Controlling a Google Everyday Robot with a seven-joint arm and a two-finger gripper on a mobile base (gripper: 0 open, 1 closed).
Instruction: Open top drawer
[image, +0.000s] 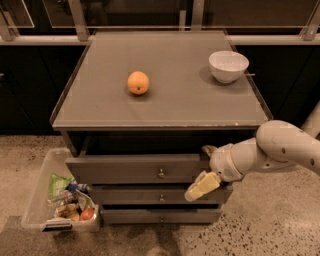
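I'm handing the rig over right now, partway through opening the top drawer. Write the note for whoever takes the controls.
Gripper: at the right end of the top drawer front, well to the right of its knob.
Top drawer: partly open, and its dark inside is in view behind the front.
Done: the arm has reached the drawer front.
Left: pull the drawer out further.
Nearby: an orange and a white bowl sit on the cabinet top. A bin of packets stands on the floor at the cabinet's left.
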